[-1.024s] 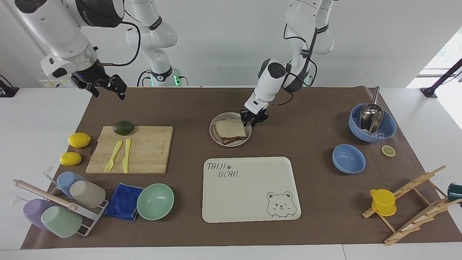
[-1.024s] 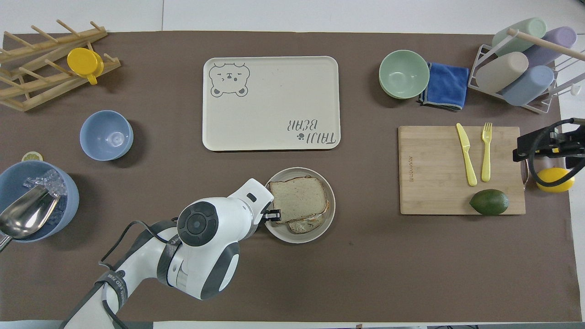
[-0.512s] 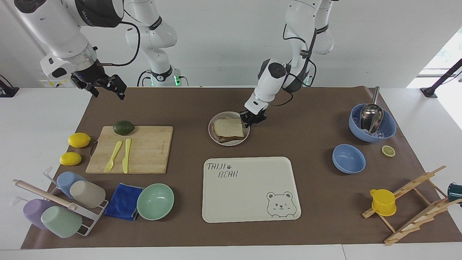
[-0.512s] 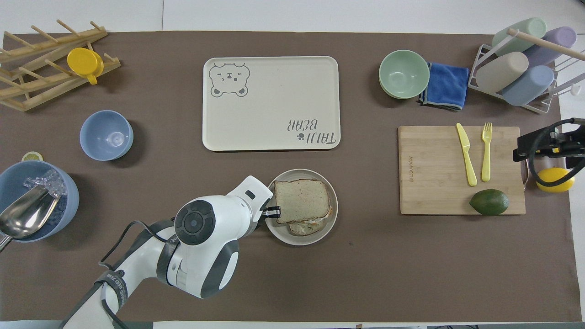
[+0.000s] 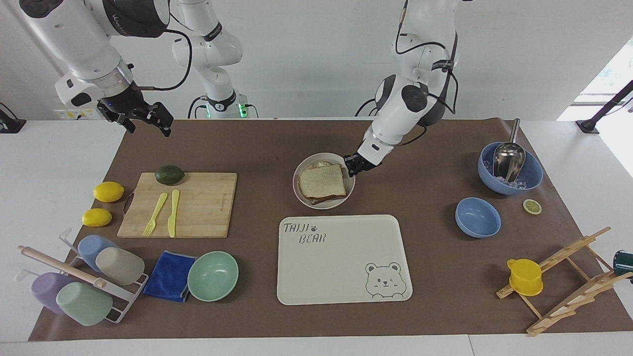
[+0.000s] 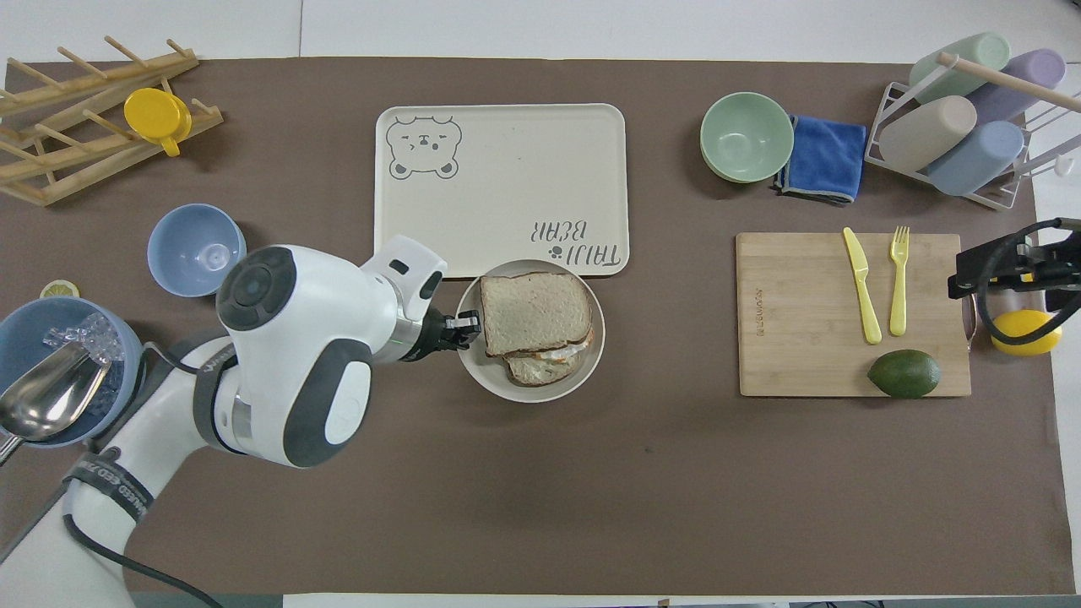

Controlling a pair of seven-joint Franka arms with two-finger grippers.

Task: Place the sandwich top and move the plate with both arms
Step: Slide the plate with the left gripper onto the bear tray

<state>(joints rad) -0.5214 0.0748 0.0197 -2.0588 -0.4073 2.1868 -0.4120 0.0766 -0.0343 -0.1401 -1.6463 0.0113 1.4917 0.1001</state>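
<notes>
Sandwich top [image 5: 322, 180] already on egg slice, on plate [image 5: 302, 194]. Plate-move step underway: L gripper [image 5: 357, 164] clamped on plate rim, plate beside tray [image 5: 341, 277] edge nearer robots. R gripper [image 5: 141, 118] waiting w/ jaws open over worktop corner. Next prob: steady carry, L alone to set plate on tray.

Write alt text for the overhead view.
The left gripper grips the rim of a round beige plate bearing a pale bread-topped sandwich, beside a cream bear-printed tray. The right gripper waits, open, beside the wooden cutting board.
</notes>
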